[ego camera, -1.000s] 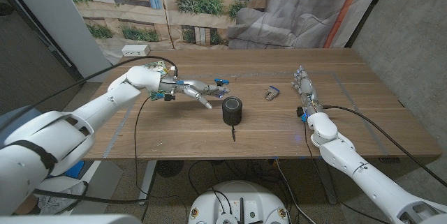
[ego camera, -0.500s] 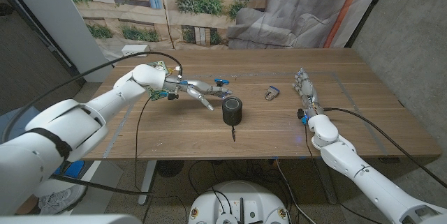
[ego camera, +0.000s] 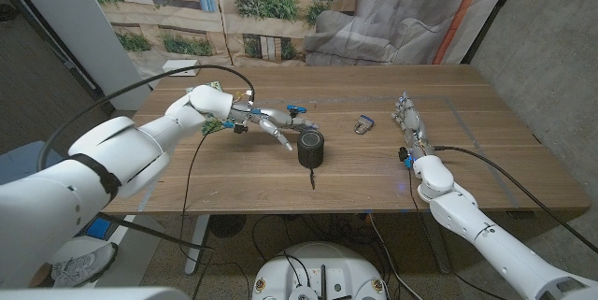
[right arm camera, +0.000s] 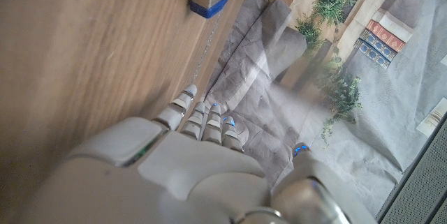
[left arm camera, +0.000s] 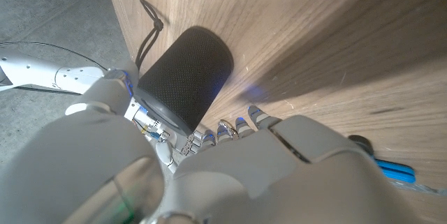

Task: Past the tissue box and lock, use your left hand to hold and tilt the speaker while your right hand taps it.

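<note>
left hand [ego camera: 268,121]: fingers spread, empty, just beside speaker [ego camera: 310,149] | right hand [ego camera: 407,118]: fingers straight, empty, over table's [ego camera: 486,155] right half

No legible text, labels, brand marks, numbers or signs in any view. The dark cylindrical fabric-covered speaker [ego camera: 310,149] and the small metal lock with a blue band [ego camera: 363,125] show no readable markings.
</note>
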Robot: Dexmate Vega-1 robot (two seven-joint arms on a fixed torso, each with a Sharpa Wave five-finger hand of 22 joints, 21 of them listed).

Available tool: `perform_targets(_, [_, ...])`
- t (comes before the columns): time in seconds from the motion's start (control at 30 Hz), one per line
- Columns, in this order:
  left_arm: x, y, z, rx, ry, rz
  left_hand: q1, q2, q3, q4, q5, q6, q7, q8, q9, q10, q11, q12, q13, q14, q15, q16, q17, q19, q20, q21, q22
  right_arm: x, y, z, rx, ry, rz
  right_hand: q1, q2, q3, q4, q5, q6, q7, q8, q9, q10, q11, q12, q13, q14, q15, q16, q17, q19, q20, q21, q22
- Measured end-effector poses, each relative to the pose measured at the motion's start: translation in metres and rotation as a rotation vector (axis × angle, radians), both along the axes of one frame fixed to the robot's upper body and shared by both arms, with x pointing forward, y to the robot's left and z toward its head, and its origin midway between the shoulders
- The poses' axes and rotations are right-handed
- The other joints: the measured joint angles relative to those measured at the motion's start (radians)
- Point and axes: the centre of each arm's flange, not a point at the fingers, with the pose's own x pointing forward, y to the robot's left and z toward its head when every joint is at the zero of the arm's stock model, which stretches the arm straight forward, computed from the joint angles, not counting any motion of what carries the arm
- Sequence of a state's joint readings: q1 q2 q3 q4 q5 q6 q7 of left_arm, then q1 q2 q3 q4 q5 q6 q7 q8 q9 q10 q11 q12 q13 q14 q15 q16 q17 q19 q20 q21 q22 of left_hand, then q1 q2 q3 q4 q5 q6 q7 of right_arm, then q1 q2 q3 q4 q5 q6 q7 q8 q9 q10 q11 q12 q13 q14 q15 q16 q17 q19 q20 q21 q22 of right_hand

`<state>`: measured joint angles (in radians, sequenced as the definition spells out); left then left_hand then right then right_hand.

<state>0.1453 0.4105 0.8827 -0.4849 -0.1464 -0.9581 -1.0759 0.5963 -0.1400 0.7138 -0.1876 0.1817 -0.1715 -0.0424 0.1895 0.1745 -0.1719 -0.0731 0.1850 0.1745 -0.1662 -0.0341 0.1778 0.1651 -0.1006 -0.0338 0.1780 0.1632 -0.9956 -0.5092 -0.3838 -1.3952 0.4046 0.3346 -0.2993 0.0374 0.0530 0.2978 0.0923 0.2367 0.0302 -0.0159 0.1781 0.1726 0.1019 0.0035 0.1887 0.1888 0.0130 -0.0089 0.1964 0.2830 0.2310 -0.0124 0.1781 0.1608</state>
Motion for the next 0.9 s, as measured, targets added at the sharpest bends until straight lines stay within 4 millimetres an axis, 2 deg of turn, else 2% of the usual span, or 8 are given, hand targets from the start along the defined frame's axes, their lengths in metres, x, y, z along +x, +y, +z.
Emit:
perform_targets(0.5, [0.001,-0.02,-0.008,0.046,-0.028,-0.02,0.017,-0.009,0.0,0.0,0.008,0.0,0.0,0.019,0.0,0.0,0.0,0.002,0.0,0.0,0.0,0.0,0.0,0.004,-0.003,0.0,0.0,-0.003,-0.006,-0.006,0.006,0.002,-0.004,0.0,0.0,0.0,0.0,0.0,0.0,0.0,0.0,0.0,0.0,0.0,0.0,-0.003,0.0,0.0,0.004,0.0,0.002,0.002,0.0,0.0])
perform_targets(0.63, [0.002,-0.024,-0.009,0.053,-0.038,-0.021,0.036,-0.012,-0.004,0.004,0.015,0.0,0.0,0.039,0.0,0.0,-0.001,0.013,0.0,0.0,0.0,0.007,0.0,0.038,-0.002,0.008,0.0,-0.004,-0.007,-0.006,0.007,0.0,-0.003,0.0,0.0,0.0,0.0,0.0,0.0,0.0,0.0,0.0,0.0,0.0,0.0,-0.003,0.0,0.0,0.004,-0.005,0.004,0.004,0.0,0.0])
perform_targets(0.9, [0.003,-0.033,-0.014,0.057,-0.079,-0.022,0.072,-0.015,-0.009,0.0,0.015,0.006,-0.014,0.059,0.005,0.027,-0.026,0.023,0.0,0.008,0.0,0.011,0.0,0.072,0.001,0.008,0.0,-0.004,-0.01,-0.012,0.013,0.001,-0.005,0.0,0.0,0.0,0.0,0.0,0.0,0.0,0.0,0.0,0.0,0.0,0.0,-0.003,0.004,0.004,0.004,-0.005,0.004,0.004,0.0,0.0])
